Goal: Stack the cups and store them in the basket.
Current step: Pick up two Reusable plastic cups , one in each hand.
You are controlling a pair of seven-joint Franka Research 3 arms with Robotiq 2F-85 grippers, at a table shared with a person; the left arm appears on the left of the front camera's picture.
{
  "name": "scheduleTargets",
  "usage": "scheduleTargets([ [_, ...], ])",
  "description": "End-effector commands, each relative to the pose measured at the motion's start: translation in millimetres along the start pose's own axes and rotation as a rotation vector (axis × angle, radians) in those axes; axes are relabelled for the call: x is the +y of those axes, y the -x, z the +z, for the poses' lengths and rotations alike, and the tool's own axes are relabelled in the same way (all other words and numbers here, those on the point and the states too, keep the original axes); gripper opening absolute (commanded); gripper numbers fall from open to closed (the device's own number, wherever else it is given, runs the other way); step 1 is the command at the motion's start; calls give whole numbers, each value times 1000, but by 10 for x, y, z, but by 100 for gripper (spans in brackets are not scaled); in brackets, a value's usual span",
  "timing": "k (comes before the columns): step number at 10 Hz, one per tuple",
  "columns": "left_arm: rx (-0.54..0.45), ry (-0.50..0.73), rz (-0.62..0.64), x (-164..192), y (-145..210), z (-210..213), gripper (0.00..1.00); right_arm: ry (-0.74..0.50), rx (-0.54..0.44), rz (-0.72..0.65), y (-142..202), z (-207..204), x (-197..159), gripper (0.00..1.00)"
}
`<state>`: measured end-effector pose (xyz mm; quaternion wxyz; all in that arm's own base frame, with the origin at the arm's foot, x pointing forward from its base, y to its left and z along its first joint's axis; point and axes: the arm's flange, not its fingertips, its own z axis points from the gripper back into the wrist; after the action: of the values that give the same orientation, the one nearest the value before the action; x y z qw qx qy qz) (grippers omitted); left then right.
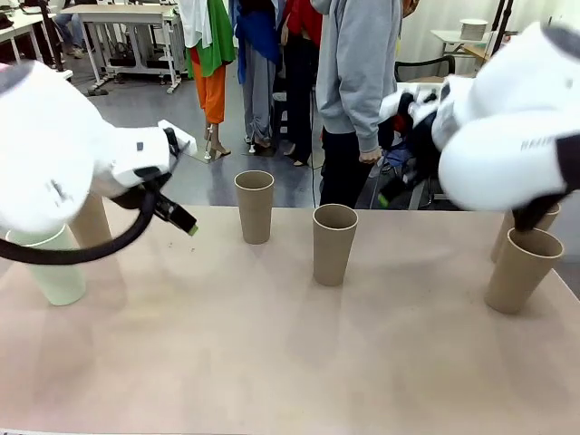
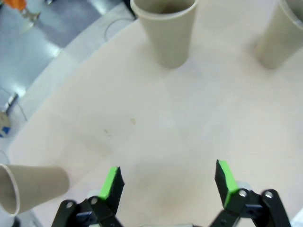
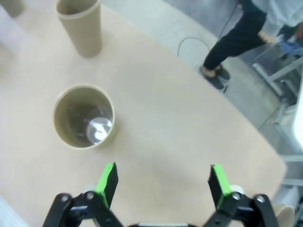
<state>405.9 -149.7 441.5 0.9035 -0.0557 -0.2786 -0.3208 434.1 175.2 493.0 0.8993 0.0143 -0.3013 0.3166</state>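
The cups (image 1: 334, 245) stand spread across the table (image 1: 290, 372) (tan ones in the middle and at the right edge, the mint-green cup (image 1: 54, 267) far left). Each is upright, mouth up, its long axis vertical and tapering to the base. They look light and thin-walled, easy to tip or dent, so a gentle pinch across the wall just under the rim seems wise. The left gripper (image 2: 168, 177) and the right gripper (image 3: 163, 178) both hang with fingers spread wide, holding nothing.

Front camera faces the person (image 1: 358, 72) across the table (image 1: 272, 362); 2 wrist cameras look closely down onto it.
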Motion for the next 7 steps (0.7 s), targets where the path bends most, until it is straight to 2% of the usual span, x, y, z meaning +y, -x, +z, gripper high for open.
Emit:
scheduleTargets([
  [1, 18, 175, -91, 428, 0, 553, 100, -103, 13, 30, -186, 299, -403, 100],
  [3, -30, 298, -183, 888, 127, 1200, 100, -240, 9, 85, -132, 594, -946, 100],
  [5, -99, 374, -229, 1362, 382, 1661, 100, -334, -69, 147, 345, 849, -1378, 100],
  [7, -149, 455, -275, 1752, 654, 1752, 100, -363, -165, 204, 987, 1032, -1588, 100],
])
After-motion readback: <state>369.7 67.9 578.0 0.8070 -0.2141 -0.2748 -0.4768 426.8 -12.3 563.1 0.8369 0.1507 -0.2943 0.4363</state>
